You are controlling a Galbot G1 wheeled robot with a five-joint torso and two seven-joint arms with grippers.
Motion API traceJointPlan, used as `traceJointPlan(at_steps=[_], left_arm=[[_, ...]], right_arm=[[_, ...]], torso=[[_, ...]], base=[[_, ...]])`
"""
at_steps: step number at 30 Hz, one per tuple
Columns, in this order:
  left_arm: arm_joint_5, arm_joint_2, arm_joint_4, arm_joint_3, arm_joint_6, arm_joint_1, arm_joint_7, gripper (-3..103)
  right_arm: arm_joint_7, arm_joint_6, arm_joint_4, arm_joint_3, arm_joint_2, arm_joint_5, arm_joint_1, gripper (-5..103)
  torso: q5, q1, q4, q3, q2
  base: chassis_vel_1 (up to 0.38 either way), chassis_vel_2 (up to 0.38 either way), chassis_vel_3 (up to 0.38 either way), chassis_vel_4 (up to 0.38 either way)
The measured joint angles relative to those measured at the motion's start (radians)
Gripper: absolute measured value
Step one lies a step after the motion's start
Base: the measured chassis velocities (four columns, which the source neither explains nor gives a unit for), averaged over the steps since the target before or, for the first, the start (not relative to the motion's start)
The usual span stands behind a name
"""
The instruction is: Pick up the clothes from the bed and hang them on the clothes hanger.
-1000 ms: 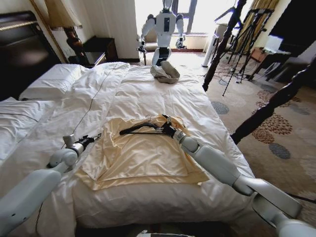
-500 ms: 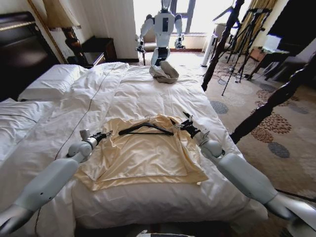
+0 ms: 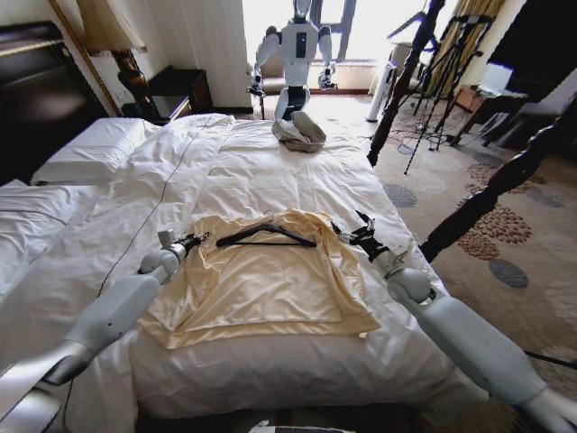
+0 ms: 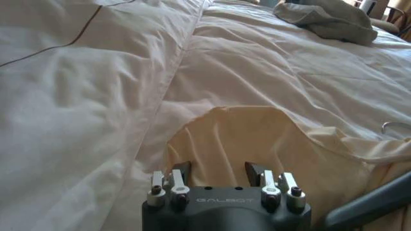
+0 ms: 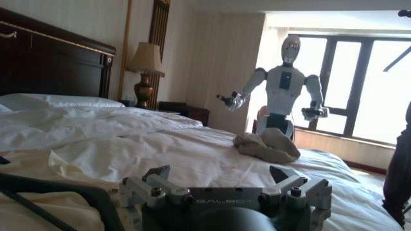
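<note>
Both sets of jaws stand released, grasping nothing. The left gripper [image 3: 196, 239] sits at the clothes' [image 3: 261, 284] nine o'clock edge; the right gripper [image 3: 354, 236] at three o'clock. The clothes hanger [image 3: 267, 237] lies on the top's twelve o'clock part — all on the bed [image 3: 270, 171].

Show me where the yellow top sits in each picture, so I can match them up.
Head view: the top lies spread on the bed between both arms, under the hanger.
Left wrist view: top just ahead of the open left gripper.
Right wrist view: a cream edge beside the open right gripper.
Shared landmark: the grey heap at the bed's far end; same heap and in the wrist views.
</note>
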Motion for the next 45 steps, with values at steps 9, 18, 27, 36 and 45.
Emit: traceJointPlan(at_steps=[9, 18, 27, 36, 45], left_arm=[[0.05, 0.034, 0.046, -0.007, -0.039, -0.009, 0.012, 43], [-0.012, 0.013, 0.114, 0.016, 0.003, -0.049, 0.026, 75], [-0.029, 0.001, 0.159, 0.033, 0.028, -0.073, 0.077, 86], [-0.034, 0.004, 0.141, 0.021, 0.027, -0.06, 0.083, 59], [-0.032, 0.013, 0.117, 0.002, 0.015, -0.027, 0.083, 22]], right_arm=[[0.003, 0.001, 0.013, 0.041, -0.007, -0.003, -0.038, 100], [0.002, 0.003, 0.031, 0.094, -0.018, -0.006, -0.102, 100], [-0.002, 0.006, 0.042, 0.149, -0.032, -0.007, -0.161, 100], [-0.006, 0.009, 0.042, 0.165, -0.033, -0.006, -0.174, 100], [-0.006, 0.01, 0.037, 0.16, -0.028, -0.006, -0.167, 100]], torso=[[-0.0001, 0.0, 0.0003, 0.0, 0.0], [-0.0002, 0.0, -0.0001, 0.0, 0.0], [-0.0002, 0.0, 0.0, 0.0, 0.0], [-0.0003, 0.0, 0.0, 0.0, 0.0], [-0.0002, 0.0, 0.0002, 0.0, 0.0]], base=[[0.0, 0.0, 0.0, 0.0], [0.0, 0.0, 0.0, 0.0], [0.0, 0.0, 0.0, 0.0], [0.0, 0.0, 0.0, 0.0], [0.0, 0.0, 0.0, 0.0]])
